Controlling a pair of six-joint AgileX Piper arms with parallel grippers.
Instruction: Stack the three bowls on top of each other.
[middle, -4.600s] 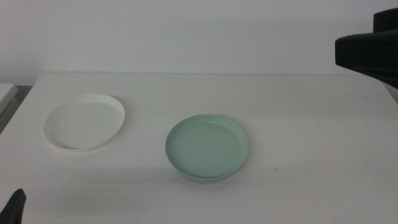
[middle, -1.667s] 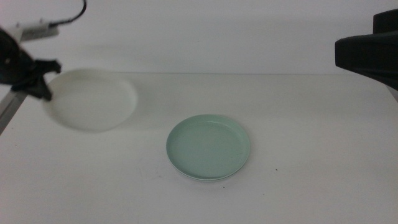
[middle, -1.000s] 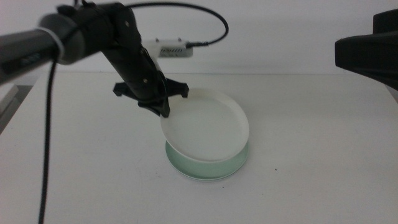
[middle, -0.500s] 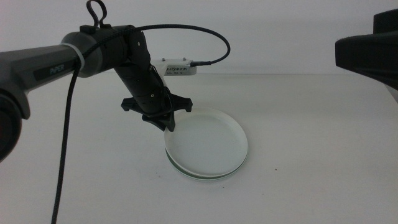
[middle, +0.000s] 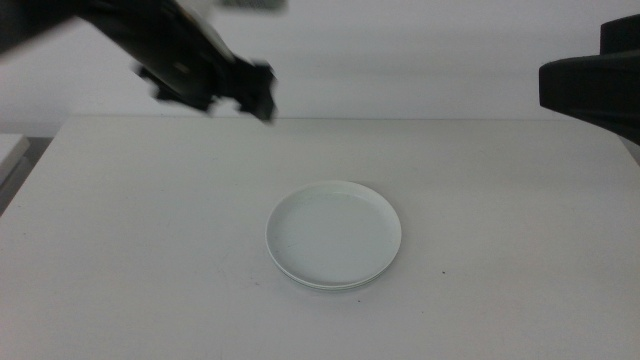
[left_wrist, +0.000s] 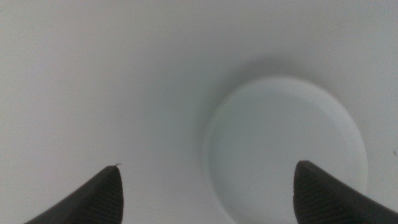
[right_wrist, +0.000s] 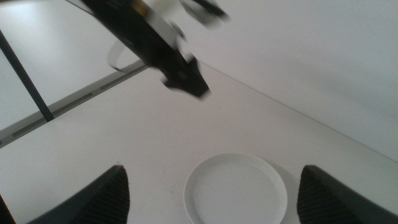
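Observation:
A white bowl sits nested in a pale mint green bowl whose thin edge shows beneath its front rim, at the table's middle. My left gripper hangs blurred in the air behind and to the left of the stack, well apart from it. Its jaws stand wide open with nothing between them in the left wrist view, which looks down on the white bowl. My right gripper is open and empty, high at the right, well away from the stack.
The white table stretches around the stack on all sides. The right arm's dark body juts in at the upper right. A pale wall rises behind the table's far edge.
The left gripper carried the white bowl over from the left, set it in the green bowl, let go and has risen up and back to the left. The right arm has not moved.

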